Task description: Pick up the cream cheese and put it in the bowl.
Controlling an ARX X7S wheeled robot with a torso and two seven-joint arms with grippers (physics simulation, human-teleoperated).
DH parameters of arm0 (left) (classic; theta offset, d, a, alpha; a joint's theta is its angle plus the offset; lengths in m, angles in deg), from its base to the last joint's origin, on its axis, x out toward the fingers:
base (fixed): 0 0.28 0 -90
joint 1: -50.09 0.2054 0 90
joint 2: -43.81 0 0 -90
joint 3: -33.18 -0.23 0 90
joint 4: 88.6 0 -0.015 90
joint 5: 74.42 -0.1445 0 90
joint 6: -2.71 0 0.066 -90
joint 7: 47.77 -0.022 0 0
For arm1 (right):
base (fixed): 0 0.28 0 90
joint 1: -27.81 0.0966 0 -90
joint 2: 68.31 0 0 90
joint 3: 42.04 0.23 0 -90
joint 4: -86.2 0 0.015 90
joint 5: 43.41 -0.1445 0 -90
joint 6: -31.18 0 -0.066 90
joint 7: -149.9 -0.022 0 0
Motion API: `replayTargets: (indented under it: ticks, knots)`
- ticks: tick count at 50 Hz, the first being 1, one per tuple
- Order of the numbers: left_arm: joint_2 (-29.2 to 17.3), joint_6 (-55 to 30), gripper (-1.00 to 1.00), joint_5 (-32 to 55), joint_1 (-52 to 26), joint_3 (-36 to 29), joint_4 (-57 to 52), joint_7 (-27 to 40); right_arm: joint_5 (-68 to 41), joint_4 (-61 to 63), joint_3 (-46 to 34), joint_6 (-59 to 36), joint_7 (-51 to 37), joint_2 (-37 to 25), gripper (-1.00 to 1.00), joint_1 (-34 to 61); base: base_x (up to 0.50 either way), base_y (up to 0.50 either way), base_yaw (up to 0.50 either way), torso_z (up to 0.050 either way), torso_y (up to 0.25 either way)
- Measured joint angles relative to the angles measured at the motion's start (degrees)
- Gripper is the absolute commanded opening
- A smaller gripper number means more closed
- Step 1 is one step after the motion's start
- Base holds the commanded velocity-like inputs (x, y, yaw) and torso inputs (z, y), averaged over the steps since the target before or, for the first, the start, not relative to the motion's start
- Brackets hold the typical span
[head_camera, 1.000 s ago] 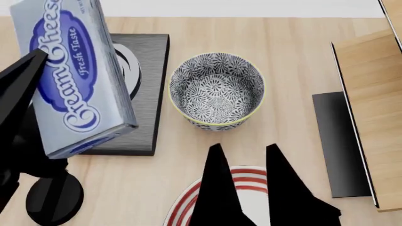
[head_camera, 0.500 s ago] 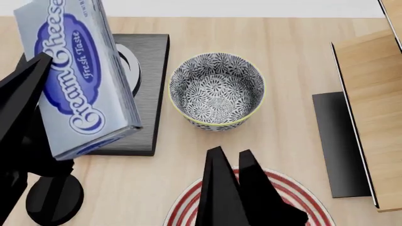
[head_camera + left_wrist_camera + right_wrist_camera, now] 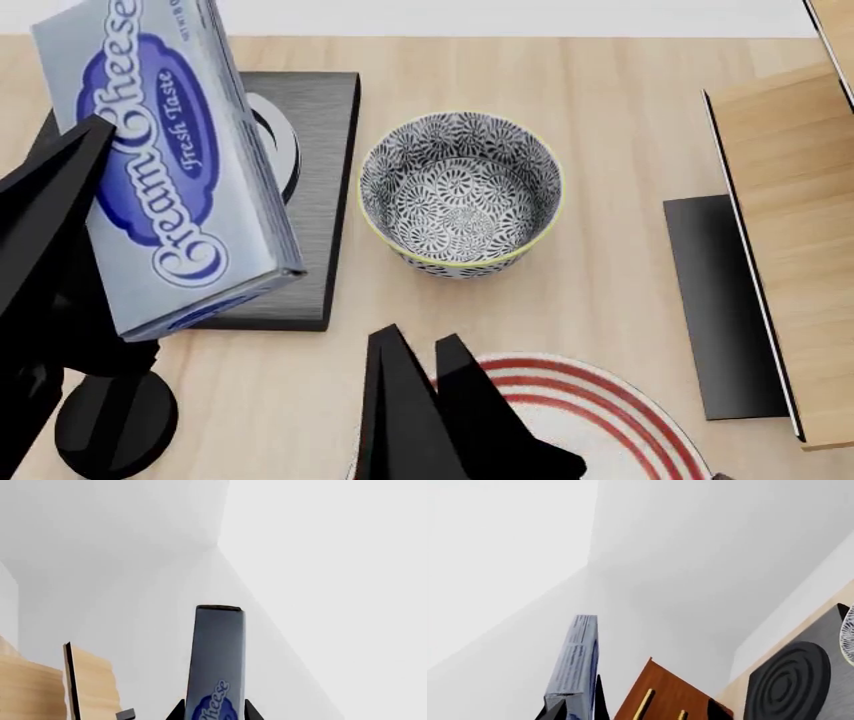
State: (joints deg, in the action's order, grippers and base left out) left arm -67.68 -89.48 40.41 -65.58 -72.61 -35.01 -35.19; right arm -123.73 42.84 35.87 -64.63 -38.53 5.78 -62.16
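Head view: one small round deep ceramic bowl point(image 3: 461, 195), blue-and-white floral inside and out with a yellowish rim, stands on the light wooden worktop point(image 3: 601, 90) and holds nothing. One flat rectangular light-blue cream cheese box point(image 3: 167, 165) with a dark-blue oval and white lettering is held up in the air at the left, tilted, over a dark grey square slab point(image 3: 314, 190) and well to the left of the bowl. The left gripper point(image 3: 54, 240) shows one black finger against the box's side; the other finger is hidden behind the box. One white plate with red stripes point(image 3: 587, 410) lies near the bottom edge, bare where visible. The right gripper point(image 3: 420, 375) shows two black fingers close together, nearly shut, with nothing between them, over the plate's left part.

Left wrist view: the cream cheese box point(image 3: 219, 665) stands edge-on, clamped between two black fingertips point(image 3: 179, 711).

Right wrist view: the box point(image 3: 577, 665) appears edge-on against a white wall, beside a brown wooden panel point(image 3: 660, 695) and the dark ribbed slab point(image 3: 790, 680).
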Motion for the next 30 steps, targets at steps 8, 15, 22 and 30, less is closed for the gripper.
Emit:
replayTargets:
  ticks: [8,15,22,30]
  knots:
    - [-0.1,0.1,-1.00,-0.3,0.0,0.0,-0.1,0.0,-1.0,0.1,-1.0,-0.5,-0.2,-0.2,1.00,0.1,0.00,0.00,0.00,0.000,0.000]
    - [-0.1,0.2,-1.00,-0.6,0.0,0.0,-0.2,-0.1,-1.6,0.6,-1.8,-0.7,-0.2,-0.3,1.00,0.0,0.00,0.00,0.00,0.000,0.000]
    - [-0.1,0.4,-1.00,-0.9,0.0,-0.1,-0.1,-0.1,-2.0,1.5,-2.3,-0.8,-0.4,-0.5,1.00,-0.1,0.00,0.00,0.00,0.000,0.001]
    - [0.0,0.6,-1.00,-1.4,-0.1,-0.2,-0.1,0.1,-2.3,2.6,-2.8,-1.0,-0.6,-0.8,1.00,-0.2,0.00,0.00,0.00,0.001,0.000]
